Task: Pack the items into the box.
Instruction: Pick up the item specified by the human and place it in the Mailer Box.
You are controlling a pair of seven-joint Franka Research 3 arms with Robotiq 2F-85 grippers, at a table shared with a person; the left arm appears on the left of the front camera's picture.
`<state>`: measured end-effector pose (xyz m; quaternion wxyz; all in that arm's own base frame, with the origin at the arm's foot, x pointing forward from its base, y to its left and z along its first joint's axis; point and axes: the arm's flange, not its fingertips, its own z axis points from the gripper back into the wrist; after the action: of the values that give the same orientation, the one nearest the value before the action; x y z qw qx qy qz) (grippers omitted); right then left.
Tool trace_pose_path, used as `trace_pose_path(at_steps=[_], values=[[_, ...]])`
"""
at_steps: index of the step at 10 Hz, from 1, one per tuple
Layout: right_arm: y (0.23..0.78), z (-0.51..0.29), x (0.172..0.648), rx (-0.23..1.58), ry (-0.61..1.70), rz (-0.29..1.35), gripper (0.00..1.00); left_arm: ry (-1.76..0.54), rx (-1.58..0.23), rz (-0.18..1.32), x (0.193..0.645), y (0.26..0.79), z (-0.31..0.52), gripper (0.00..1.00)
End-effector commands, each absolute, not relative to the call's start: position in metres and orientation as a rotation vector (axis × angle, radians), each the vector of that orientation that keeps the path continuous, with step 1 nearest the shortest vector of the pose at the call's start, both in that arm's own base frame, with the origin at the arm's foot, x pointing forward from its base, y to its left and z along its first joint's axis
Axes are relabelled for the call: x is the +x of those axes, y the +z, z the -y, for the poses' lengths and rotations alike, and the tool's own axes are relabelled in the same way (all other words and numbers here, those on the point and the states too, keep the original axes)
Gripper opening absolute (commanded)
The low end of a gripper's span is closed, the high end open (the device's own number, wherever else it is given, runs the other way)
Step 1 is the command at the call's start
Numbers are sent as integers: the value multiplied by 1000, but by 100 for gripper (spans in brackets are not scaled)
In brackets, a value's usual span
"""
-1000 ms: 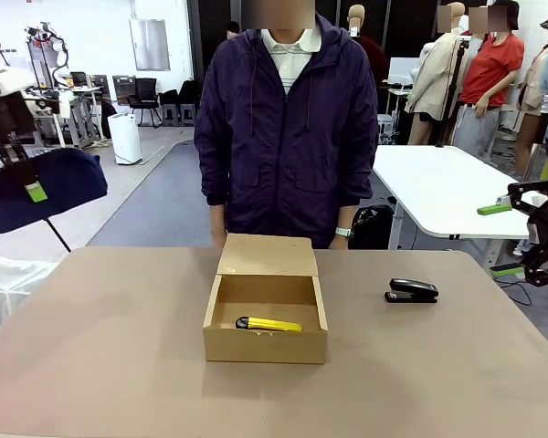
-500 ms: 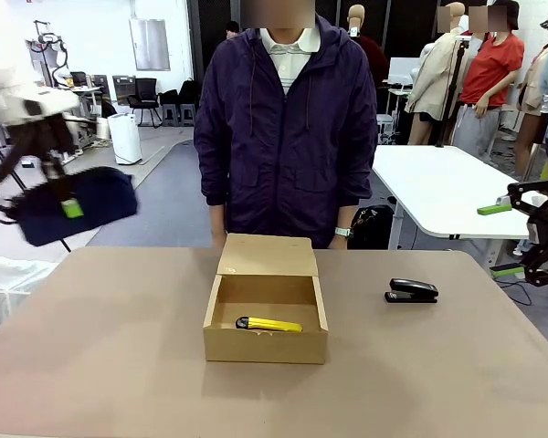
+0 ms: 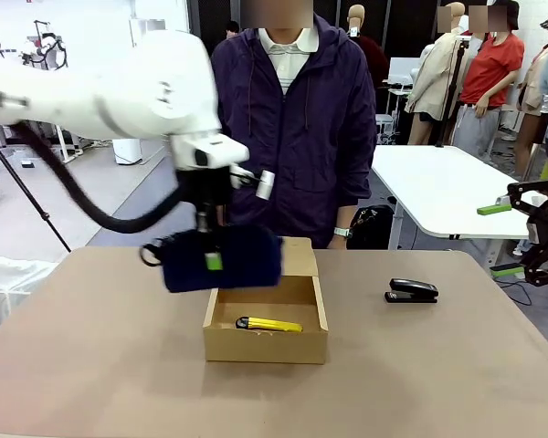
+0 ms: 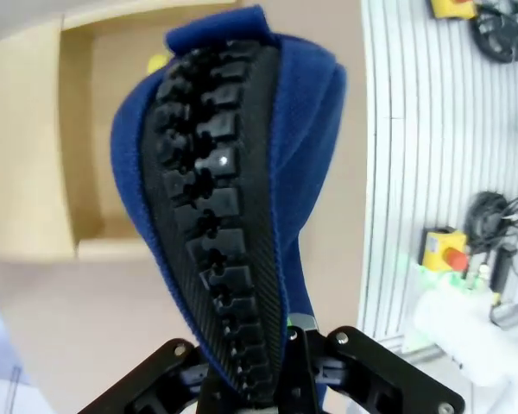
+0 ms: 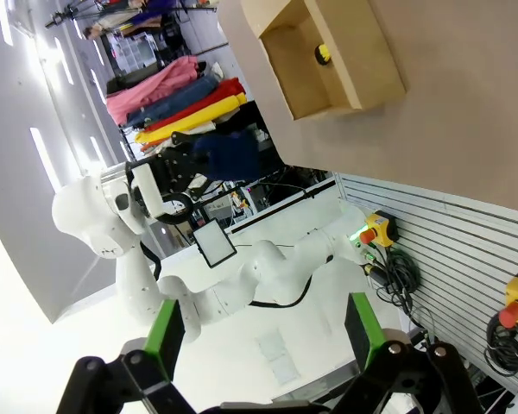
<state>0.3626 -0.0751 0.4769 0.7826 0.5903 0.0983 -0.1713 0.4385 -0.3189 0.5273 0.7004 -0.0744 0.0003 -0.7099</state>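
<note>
Hanging over the back-left part of the box (image 3: 265,347), the left gripper (image 3: 210,258) is clamped down hard on the navy pouch (image 3: 248,255). It pinches the pouch along its top edge, so the pouch dangles lengthwise right under the fingers, with one green pad (image 3: 215,263) showing against the blue. From the left wrist camera, the black zipper runs straight out from between the closed jaws, and the open box sits beyond the pouch. The pouch isn't in the box yet. It's up above the rim and covers part of the raised flap, and I honestly can't tell if it's brushing the cardboard. The yellow utility knife (image 3: 268,324) is already inside, lying flat on the box floor near the front wall, below this gripper and slightly to its right. The black stapler (image 3: 411,290) sits on the bench (image 3: 100,365) well off to the gripper's right. Further that way, the right gripper (image 3: 500,239) is off past the bench edge with its fingers spread wide and nothing between them, well apart from the box. A person (image 3: 292,137) in a dark purple jacket stands just behind the left gripper, at the far side.
</note>
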Motion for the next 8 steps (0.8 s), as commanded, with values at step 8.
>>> trace_pose_path(at_steps=[8], values=[[481, 77, 363, 1270, -367, -217, 100, -1702, -45, 63, 489, 416, 385, 0]])
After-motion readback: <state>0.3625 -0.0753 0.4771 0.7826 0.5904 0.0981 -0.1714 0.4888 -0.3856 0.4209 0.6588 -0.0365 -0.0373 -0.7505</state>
